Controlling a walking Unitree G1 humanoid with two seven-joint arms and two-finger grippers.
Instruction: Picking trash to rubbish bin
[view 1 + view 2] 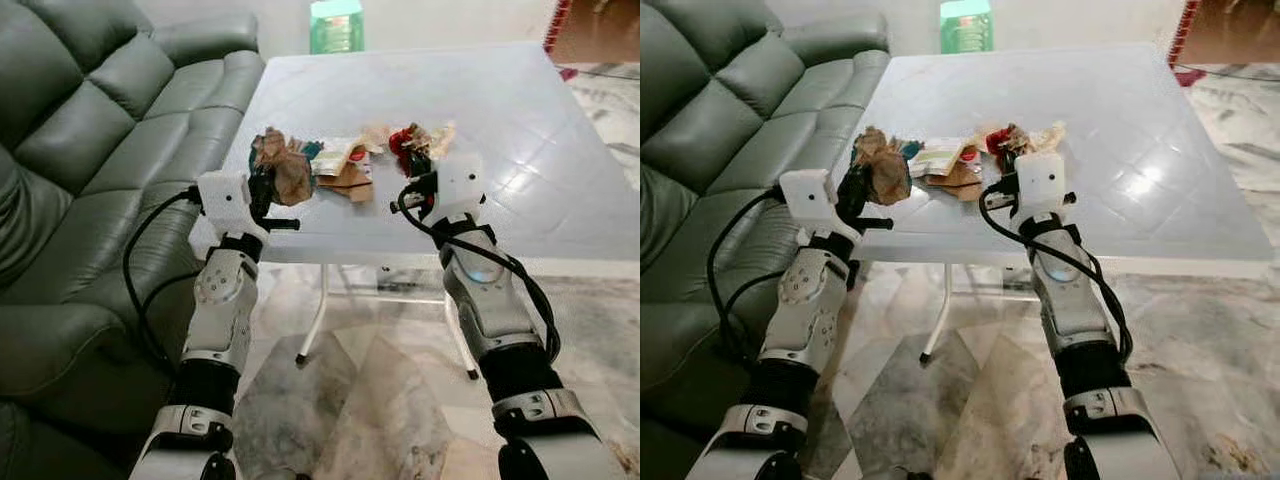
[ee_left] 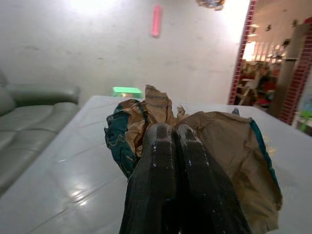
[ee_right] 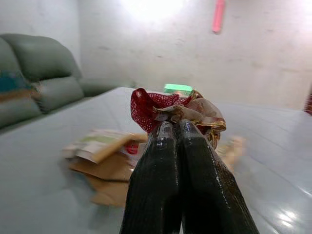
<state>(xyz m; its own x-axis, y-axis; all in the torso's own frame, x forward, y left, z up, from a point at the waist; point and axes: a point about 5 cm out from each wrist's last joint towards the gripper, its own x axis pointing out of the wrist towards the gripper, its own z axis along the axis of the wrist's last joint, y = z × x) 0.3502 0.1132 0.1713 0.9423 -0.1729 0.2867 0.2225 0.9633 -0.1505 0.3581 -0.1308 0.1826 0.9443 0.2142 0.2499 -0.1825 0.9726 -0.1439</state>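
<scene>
My left gripper (image 1: 268, 192) is shut on a crumpled brown and teal paper (image 1: 285, 165) near the left front edge of the white table (image 1: 470, 100). In the left wrist view the two black fingers (image 2: 161, 146) press together with the paper (image 2: 224, 146) bunched around their tips. My right gripper (image 1: 416, 168) is shut on a red and gold wrapper (image 1: 412, 140) at the table's front middle. The right wrist view shows that wrapper (image 3: 158, 105) sticking out just beyond the closed fingertips (image 3: 168, 134). Between the two grippers, flat paper and cardboard scraps (image 1: 346, 172) lie on the table.
A green bin (image 1: 336, 25) stands on the floor beyond the table's far edge. A grey-green leather sofa (image 1: 90, 150) runs along the left side, close to my left arm. Marble floor and the table's white legs (image 1: 315, 320) are below.
</scene>
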